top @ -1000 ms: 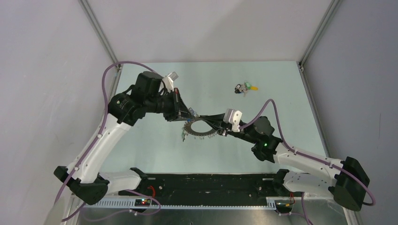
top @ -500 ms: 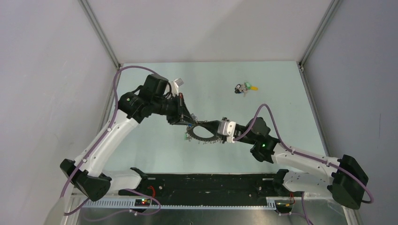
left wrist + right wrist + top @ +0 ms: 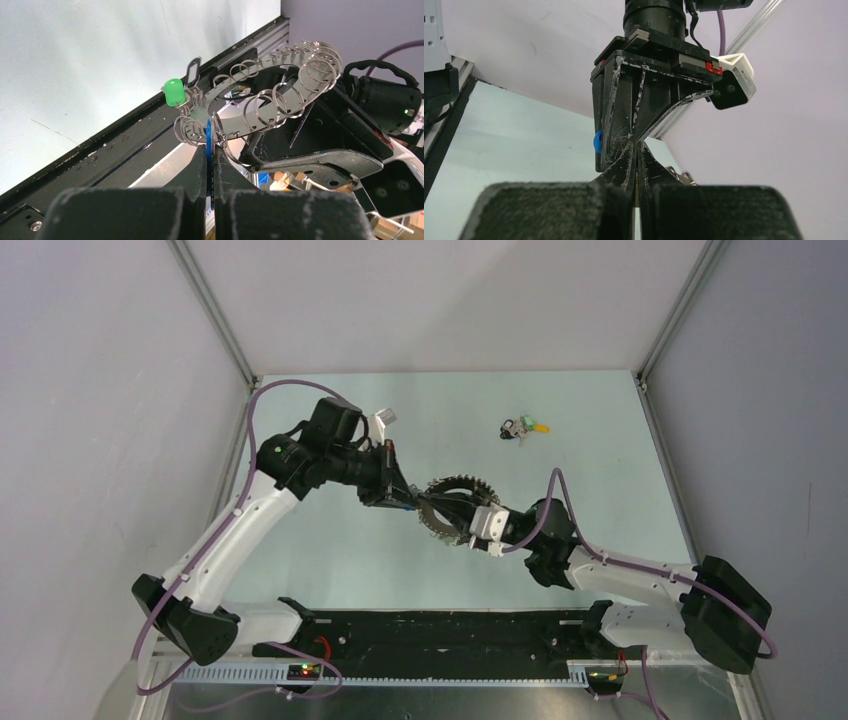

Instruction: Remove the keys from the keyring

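Observation:
The keyring (image 3: 452,502), a flat silver ring fringed with small split rings, hangs tilted above the table between both grippers. My left gripper (image 3: 408,500) is shut on a blue key (image 3: 209,150) seen edge-on between its fingers at the ring's near rim (image 3: 260,107). A green-headed key (image 3: 174,92) hangs on the ring's left side. My right gripper (image 3: 466,517) is shut at the same edge of the ring; in the right wrist view its fingertips (image 3: 636,150) pinch a thin metal edge right below the left gripper (image 3: 624,115), and the blue key's head (image 3: 597,141) shows beside it.
A small clump of loose coloured-headed keys (image 3: 522,428) lies on the pale green table (image 3: 600,440) at the back right. The black rail (image 3: 450,630) with the arm bases runs along the near edge. Grey walls and metal posts close in both sides.
The keyring has tipped up on edge and shifted right. The right gripper has turned and the left gripper has sunk a little; both grips are unchanged.

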Available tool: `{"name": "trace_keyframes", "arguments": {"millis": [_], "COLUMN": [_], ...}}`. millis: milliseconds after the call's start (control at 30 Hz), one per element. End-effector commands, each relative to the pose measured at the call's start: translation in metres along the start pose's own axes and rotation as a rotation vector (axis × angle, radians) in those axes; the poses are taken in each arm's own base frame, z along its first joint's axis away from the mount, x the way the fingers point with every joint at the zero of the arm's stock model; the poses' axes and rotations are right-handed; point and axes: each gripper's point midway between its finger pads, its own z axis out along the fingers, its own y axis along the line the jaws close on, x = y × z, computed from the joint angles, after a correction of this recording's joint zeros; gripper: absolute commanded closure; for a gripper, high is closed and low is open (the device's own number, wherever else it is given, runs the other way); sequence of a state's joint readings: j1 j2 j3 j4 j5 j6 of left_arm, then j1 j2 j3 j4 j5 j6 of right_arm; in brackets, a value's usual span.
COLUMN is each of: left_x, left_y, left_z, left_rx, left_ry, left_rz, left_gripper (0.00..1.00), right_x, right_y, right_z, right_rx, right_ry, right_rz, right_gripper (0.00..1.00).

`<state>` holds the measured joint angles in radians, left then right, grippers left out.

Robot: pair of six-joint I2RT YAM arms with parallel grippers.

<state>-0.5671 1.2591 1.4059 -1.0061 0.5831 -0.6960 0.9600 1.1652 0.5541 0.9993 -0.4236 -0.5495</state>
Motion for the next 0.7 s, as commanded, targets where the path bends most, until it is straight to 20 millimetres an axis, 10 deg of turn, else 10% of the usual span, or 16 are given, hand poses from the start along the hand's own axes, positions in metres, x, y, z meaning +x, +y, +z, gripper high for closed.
{"name": "trace_keyframes", "arguments": {"millis": [0,233,400,667], "left_x": [-0.006,-0.013,-0.024,-0.026], "left_y": [-0.014,-0.025,-0.034,-0.042], "left_z": [-0.008,-0.016,-0.032,-0.036], "left_rx": [0.055,0.093,0.082,0.104], "left_ry": [-0.041,-0.076,-0.177,-0.184], "left_rz": [0.083,0.150,0.225,0.226], "left_gripper": [1.00,1.00,1.00,1.00], "right_x": [-0.076,-0.053,-0.034,-0.025], "right_y": [-0.032,-0.026,-0.023,-0.016], "right_z": [-0.009,-0.026,-0.033,-0.036], "right_rx": [0.115,0.130,0.138,0.122], "right_ry": [-0.258,-0.181,-0.075,-0.023], "right_rz": [-0.072,0.101,0.199,0.277], "right_gripper": [1.00,0.99,0.63,0.57]}}
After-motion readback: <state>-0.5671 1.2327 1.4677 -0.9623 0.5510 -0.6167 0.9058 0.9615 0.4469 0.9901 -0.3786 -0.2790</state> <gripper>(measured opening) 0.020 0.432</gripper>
